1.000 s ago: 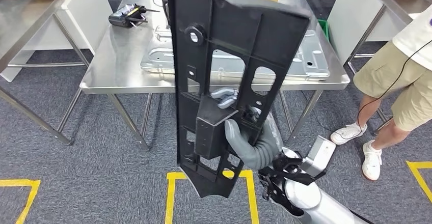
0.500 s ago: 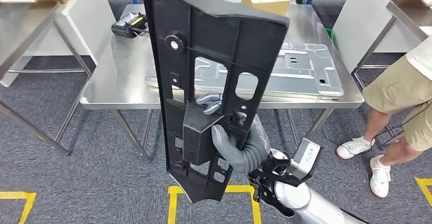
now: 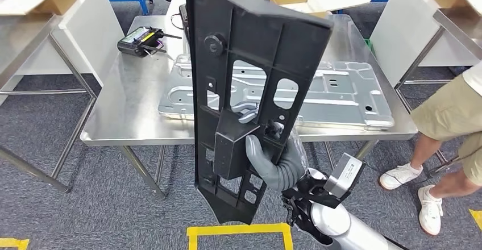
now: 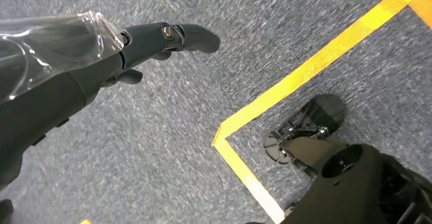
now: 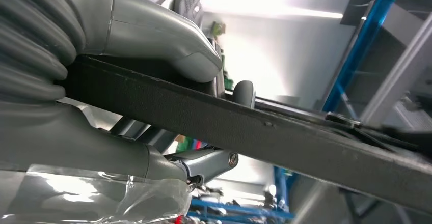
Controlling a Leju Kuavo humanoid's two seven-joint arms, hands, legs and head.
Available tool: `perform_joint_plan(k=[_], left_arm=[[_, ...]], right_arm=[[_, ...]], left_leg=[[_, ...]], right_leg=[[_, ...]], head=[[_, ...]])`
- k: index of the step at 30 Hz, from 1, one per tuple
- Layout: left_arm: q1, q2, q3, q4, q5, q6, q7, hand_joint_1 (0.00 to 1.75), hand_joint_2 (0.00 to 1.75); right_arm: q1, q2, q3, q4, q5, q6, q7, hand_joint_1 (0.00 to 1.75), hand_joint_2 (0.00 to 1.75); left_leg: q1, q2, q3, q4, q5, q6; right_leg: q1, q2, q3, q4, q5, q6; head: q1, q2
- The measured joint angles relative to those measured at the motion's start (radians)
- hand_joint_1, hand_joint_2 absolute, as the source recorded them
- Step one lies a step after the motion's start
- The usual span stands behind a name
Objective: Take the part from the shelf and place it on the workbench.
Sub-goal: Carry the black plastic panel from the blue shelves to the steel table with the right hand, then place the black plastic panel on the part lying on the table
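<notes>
Head view: I am holding the black plastic panel point(image 3: 250, 79) upright, my right hand point(image 3: 273, 162) gripping it low, the steel worktop point(image 3: 131, 91) at twelve o'clock. Pickup looks done; placing remains. My left hand point(image 4: 153, 43) is hanging open, holding nothing.

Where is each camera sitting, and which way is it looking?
Head view: high on the body, looking forward and down at the workbench; the right hand holds the black part upright.
Left wrist view: behind the hanging left hand, looking at carpet and yellow tape.
Right wrist view: behind the right hand, along the part's edge.
Shared: head and right wrist views show the held part.
</notes>
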Motion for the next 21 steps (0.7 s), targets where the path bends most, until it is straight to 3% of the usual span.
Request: perform_joint_plan(k=[2,3,5,6,7,8,9,10,11,13,14,15,18,20,21], left_arm=[[-0.002,-0.001,0.0,0.0,0.0,0.0,-0.001,0.0,1.75],[-0.003,-0.001,0.0,0.0,0.0,0.001,-0.001,0.0,1.75],[-0.004,-0.001,0.0,0.0,0.001,0.001,-0.002,0.0,1.75],[-0.004,0.0,0.0,0.0,0.001,0.001,-0.002,0.0,1.75],[-0.004,-0.001,0.0,0.0,0.001,0.001,-0.002,0.0,1.75],[-0.003,-0.001,0.0,0.0,0.001,0.0,-0.002,0.0,1.75],[-0.002,-0.002,0.0,0.0,0.002,0.0,-0.002,0.0,1.75],[-0.002,-0.003,0.0,0.0,0.002,0.0,-0.002,0.0,1.75],[-0.002,-0.003,0.0,0.0,0.003,0.0,-0.002,0.0,1.75],[-0.002,-0.004,0.0,0.0,0.003,0.0,-0.002,0.0,1.75],[-0.002,-0.004,0.0,0.0,0.004,0.0,-0.002,0.0,1.75],[-0.003,-0.004,0.0,0.0,0.004,-0.001,-0.002,0.0,1.75],[-0.005,-0.007,0.0,0.0,0.004,-0.001,-0.003,0.0,1.75],[-0.008,-0.01,0.0,0.0,0.005,-0.001,-0.004,0.0,1.75],[-0.009,-0.012,0.0,0.0,0.006,-0.001,-0.005,0.0,1.75]], right_arm=[[0.002,-0.005,-0.006,-0.01,0.002,-0.003,0.003,1.75,1.75],[0.002,-0.007,-0.009,-0.014,0.003,-0.004,0.004,1.75,1.75],[0.003,-0.012,-0.015,-0.019,0.007,-0.006,0.007,1.75,1.75],[0.004,-0.014,-0.016,-0.021,0.008,-0.006,0.008,1.75,1.75],[0.007,-0.016,-0.018,-0.023,0.01,-0.007,0.01,1.75,1.75],[0.009,-0.019,-0.018,-0.024,0.011,-0.007,0.013,1.75,1.75],[0.01,-0.022,-0.02,-0.024,0.013,-0.009,0.017,1.75,1.75],[0.011,-0.025,-0.021,-0.026,0.016,-0.011,0.021,1.75,1.75],[0.012,-0.028,-0.022,-0.028,0.018,-0.013,0.025,1.75,1.75],[0.012,-0.035,-0.023,-0.032,0.022,-0.017,0.033,1.75,1.75],[0.012,-0.037,-0.024,-0.035,0.023,-0.019,0.038,1.75,1.75],[0.013,-0.039,-0.024,-0.038,0.024,-0.02,0.042,1.75,1.75],[0.012,-0.046,-0.03,-0.051,0.032,-0.027,0.054,1.75,1.75],[0.012,-0.05,-0.035,-0.059,0.037,-0.033,0.063,1.75,1.75],[0.013,-0.053,-0.037,-0.062,0.041,-0.038,0.068,1.75,1.75]], left_leg=[[-0.001,-0.001,0.012,0.001,-0.007,0.021],[-0.001,-0.001,0.021,-0.001,-0.012,0.029],[-0.002,-0.002,0.043,-0.004,-0.027,0.039],[-0.004,-0.001,0.053,-0.004,-0.036,0.042],[-0.007,-0.002,0.065,-0.004,-0.048,0.044],[-0.009,-0.002,0.08,-0.005,-0.06,0.046],[-0.012,-0.004,0.095,-0.005,-0.072,0.046],[-0.015,-0.005,0.114,-0.005,-0.087,0.047],[-0.017,-0.006,0.129,-0.006,-0.099,0.046],[-0.021,-0.007,0.154,-0.006,-0.125,0.042],[-0.022,-0.008,0.163,-0.009,-0.138,0.037],[-0.023,-0.008,0.173,-0.005,-0.145,0.031],[-0.02,-0.007,0.173,0.051,-0.145,0.018],[-0.017,-0.006,0.111,0.159,-0.166,0.011],[-0.017,-0.006,0.068,0.223,-0.192,0.008]], right_leg=[[-0.002,-0.002,-0.008,0.027,0.009,0.01],[-0.003,-0.005,-0.029,0.068,0.019,0.013],[-0.004,-0.011,-0.111,0.198,0.013,0.016],[-0.004,-0.013,-0.156,0.26,-0.007,0.017],[-0.003,-0.013,-0.2,0.307,-0.048,0.016],[-0.001,-0.013,-0.231,0.325,-0.088,0.015],[0.0,-0.013,-0.246,0.312,-0.109,0.012],[0.001,-0.013,-0.252,0.274,-0.108,0.007],[0.001,-0.014,-0.242,0.21,-0.066,0.002],[0.005,-0.02,-0.213,0.081,0.062,-0.007],[0.009,-0.022,-0.201,0.043,0.109,-0.01],[0.011,-0.022,-0.194,0.026,0.131,-0.013],[0.012,-0.017,-0.161,0.021,0.119,-0.032],[0.011,-0.018,-0.136,0.02,0.103,-0.044],[0.012,-0.017,-0.127,0.02,0.094,-0.047]], head=[[0.001,0.0],[0.002,0.0],[0.004,0.0],[0.004,0.0],[0.004,0.0],[0.004,0.0],[0.004,0.0],[0.004,0.0],[0.004,0.0],[0.004,0.0],[0.003,0.0],[0.002,0.0],[0.001,0.0],[0.0,0.0],[-0.001,0.0]])
